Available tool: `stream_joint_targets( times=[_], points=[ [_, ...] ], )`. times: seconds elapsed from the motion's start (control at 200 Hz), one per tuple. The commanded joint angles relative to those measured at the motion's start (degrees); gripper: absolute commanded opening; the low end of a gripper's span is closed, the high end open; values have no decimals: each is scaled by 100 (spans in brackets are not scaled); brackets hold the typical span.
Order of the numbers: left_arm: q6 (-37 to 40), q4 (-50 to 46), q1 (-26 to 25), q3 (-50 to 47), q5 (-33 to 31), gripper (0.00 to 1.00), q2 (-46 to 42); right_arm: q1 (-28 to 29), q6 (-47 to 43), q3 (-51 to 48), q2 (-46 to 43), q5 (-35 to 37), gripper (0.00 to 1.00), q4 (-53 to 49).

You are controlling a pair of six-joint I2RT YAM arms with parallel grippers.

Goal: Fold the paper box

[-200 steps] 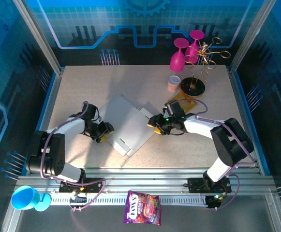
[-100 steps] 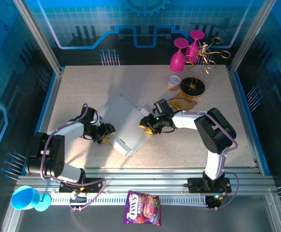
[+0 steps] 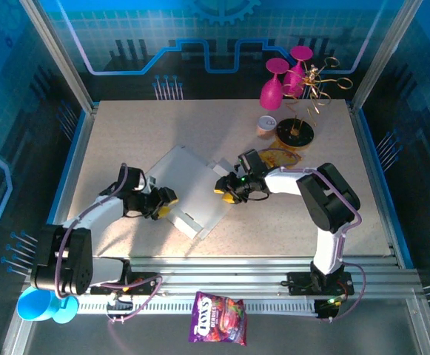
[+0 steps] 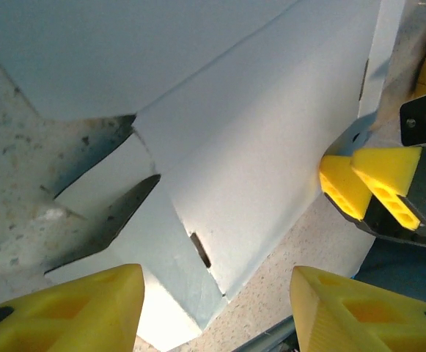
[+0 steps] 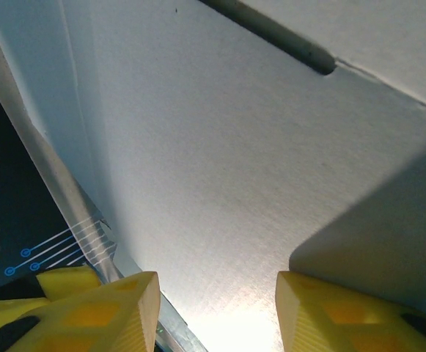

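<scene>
The paper box (image 3: 189, 186) is a flat sheet of white-grey card with flaps and a slot, in the middle of the table. My left gripper (image 3: 163, 202) is at its left edge, open. In the left wrist view its yellow fingertips (image 4: 66, 308) straddle the box's near corner (image 4: 198, 293) without touching it. My right gripper (image 3: 226, 188) is at the box's right edge, open. In the right wrist view a broad panel (image 5: 220, 161) stands close in front of that gripper (image 5: 216, 315). The left gripper's fingers also show past the box's far edge.
A golden snack packet (image 3: 277, 157) lies just behind my right arm. Behind it are a small orange cup (image 3: 265, 126), a black stand with gold wire (image 3: 296, 132) and pink goblets (image 3: 281, 81). A purple candy bag (image 3: 218, 318) and a blue cup (image 3: 41, 303) sit off the table's near edge.
My right gripper has moved left against the box's right edge, and that edge has shifted left. My left gripper stayed by the left edge while its arm swung outward.
</scene>
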Motion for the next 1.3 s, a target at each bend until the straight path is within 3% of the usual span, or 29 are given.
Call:
stream_joint_targets(
  times=[0.0,0.08,0.22,0.47,0.785,1.076,1.296],
  points=[
    [63,-885,43,83,-417,55,-225,-135,-74,27,178,67,46,-204],
    [272,-1329,43,175,-899,55,-300,-148,-83,31,181,48,46,-203],
    [426,-1184,43,231,-1016,57,204,-160,-81,38,260,-7,46,-185],
    [229,158,18,-29,-511,60,795,-183,-100,105,421,-74,46,-195],
    [-355,1341,-165,-222,0,59,864,-199,-62,106,465,-106,46,-146],
    [-143,528,-237,147,-399,57,513,-208,-32,77,449,-112,46,-117],
    [341,-431,-230,480,-1121,57,353,-234,-38,69,429,-135,46,-122]
  ],
)
